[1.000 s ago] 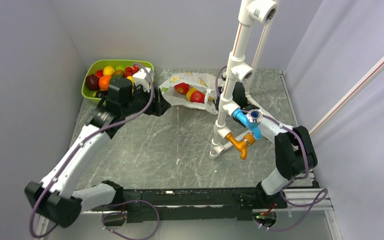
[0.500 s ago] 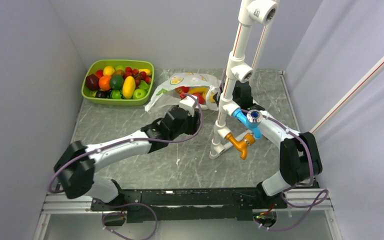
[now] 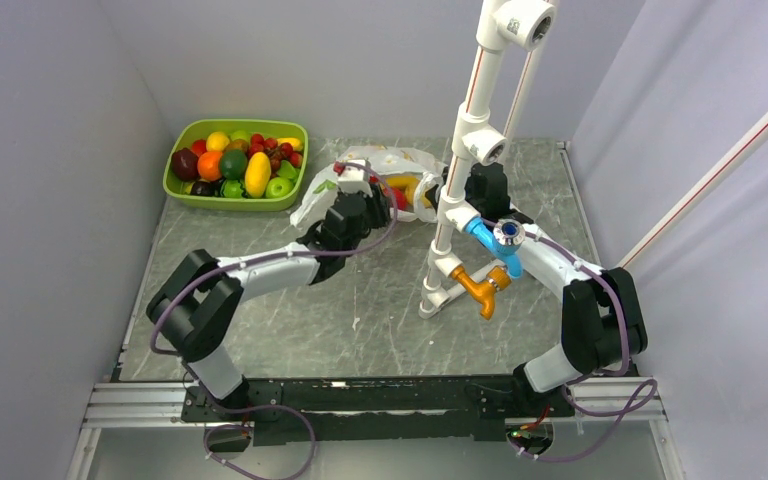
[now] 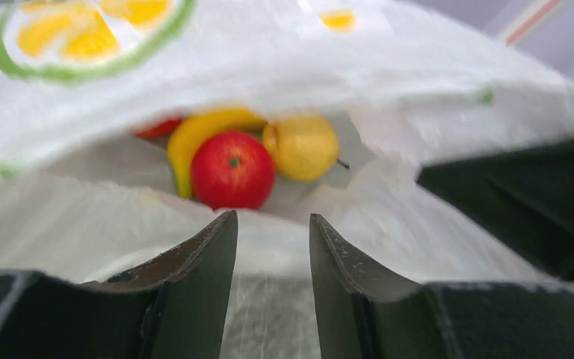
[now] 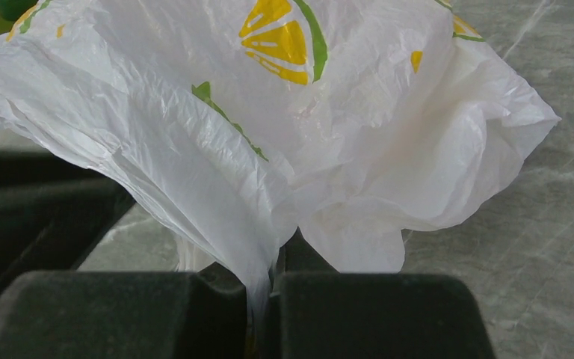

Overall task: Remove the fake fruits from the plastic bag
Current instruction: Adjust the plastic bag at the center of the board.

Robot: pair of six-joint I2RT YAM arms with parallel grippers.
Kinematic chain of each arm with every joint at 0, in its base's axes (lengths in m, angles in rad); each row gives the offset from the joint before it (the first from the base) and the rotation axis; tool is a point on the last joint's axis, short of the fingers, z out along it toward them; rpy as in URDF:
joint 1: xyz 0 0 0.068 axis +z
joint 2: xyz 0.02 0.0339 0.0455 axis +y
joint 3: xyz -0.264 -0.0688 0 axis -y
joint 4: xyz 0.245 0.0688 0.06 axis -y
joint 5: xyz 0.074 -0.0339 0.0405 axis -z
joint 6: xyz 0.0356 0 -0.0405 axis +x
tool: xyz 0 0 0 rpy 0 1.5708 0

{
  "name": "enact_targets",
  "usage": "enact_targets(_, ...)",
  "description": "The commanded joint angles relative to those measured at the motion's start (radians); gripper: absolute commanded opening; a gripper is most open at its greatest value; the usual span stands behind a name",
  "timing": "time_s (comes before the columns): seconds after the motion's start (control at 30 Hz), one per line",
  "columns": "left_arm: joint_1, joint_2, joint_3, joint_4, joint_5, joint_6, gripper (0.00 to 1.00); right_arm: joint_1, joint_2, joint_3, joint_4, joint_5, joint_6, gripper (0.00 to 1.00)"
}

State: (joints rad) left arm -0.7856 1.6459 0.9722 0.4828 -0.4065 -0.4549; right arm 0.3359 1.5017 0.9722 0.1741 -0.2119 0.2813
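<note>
- Two grippers at one bag (image 3: pixel 385 160), centre back of the overhead view.
- Left gripper (image 4: pixel 273 218): swung over from the green tray (image 3: pixel 235 204) at upper left within the last second, now at the bag's mouth. Jaws narrower than before, parted, nothing between them yet.
- Right gripper (image 5: pixel 269 278): clenched on a bunched fold of the bag, propping the mouth open.
- Inside the bag, centre of the left wrist view: red apple (image 4: pixel 232 170) nearest, banana (image 4: pixel 194 134) left, yellow pear (image 4: pixel 303 146) right.
- Likely meaning: reach for the apple under way, nothing grasped.
- Edges: thin film close above and below both fingers, easy to pinch by mistake.
- Room: pipe stand (image 3: pixel 452 215) just right of the bag; bare table (image 3: pixel 360 310) at lower centre for withdrawal.
</note>
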Motion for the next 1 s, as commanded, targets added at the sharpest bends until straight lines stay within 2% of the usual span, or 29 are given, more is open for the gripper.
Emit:
enact_targets(0.0, 0.07, 0.092, 0.127, 0.076, 0.127, -0.067, 0.45, -0.002, -0.015, 0.008, 0.051, -0.023, 0.007, 0.0)
enact_targets(0.13, 0.12, 0.19, 0.246, -0.108, 0.226, -0.159, 0.42, -0.003, -0.014, 0.006, 0.054, -0.026, 0.007, 0.0)
enact_targets(0.23, 0.15, 0.21, 0.221, -0.149, 0.333, -0.239, 0.41, -0.003, -0.011, 0.003, 0.06, -0.026, 0.008, 0.0)
enact_targets(0.37, 0.15, 0.19, 0.042, -0.028, 0.395, -0.287, 0.48, -0.003, 0.002, -0.001, 0.078, -0.049, 0.026, 0.0)
enact_targets(0.6, 0.142, 0.145, -0.131, -0.02, 0.41, -0.228, 0.53, -0.003, -0.075, -0.139, 0.181, -0.032, 0.194, 0.0)
enact_targets(0.77, 0.116, 0.098, -0.168, -0.108, 0.336, -0.154, 0.58, -0.001, -0.164, -0.226, 0.173, 0.058, 0.198, 0.0)
enact_targets(0.97, 0.114, 0.05, -0.171, 0.025, 0.43, -0.132, 0.7, -0.005, -0.178, -0.306, 0.246, 0.004, 0.187, 0.0)
